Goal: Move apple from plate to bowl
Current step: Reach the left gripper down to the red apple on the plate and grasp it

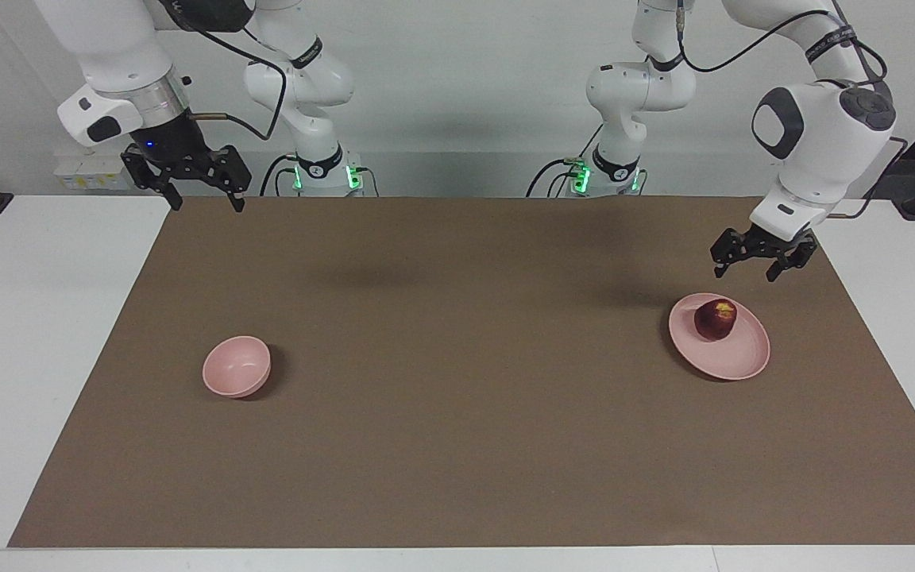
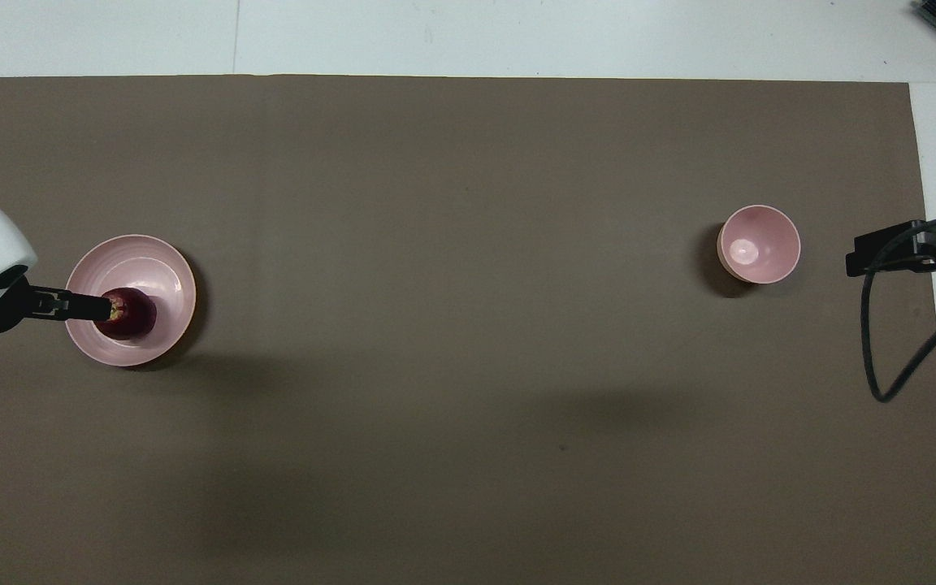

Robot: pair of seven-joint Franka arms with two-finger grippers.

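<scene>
The apple (image 1: 715,318) was pictured on the plate (image 1: 743,361) at the left arm's end of the brown surface (image 1: 457,445), the transfer not yet begun. The left tool (image 1: 746,272) was held released above the plate, nothing grasped. The bowl (image 1: 236,366), well apart toward the right arm's end, lay unfilled, while the right tool (image 1: 205,199) waited, released, raised over the surface's near edge.

white arms, black end effectors, black cables

- White worktop (image 1: 28,357) carries a brown mat (image 1: 457,413).
- Pink plate (image 1: 743,357) lies on the mat toward the left arm's end.
- Pink bowl (image 1: 237,366) sits toward the right arm's end.
</scene>
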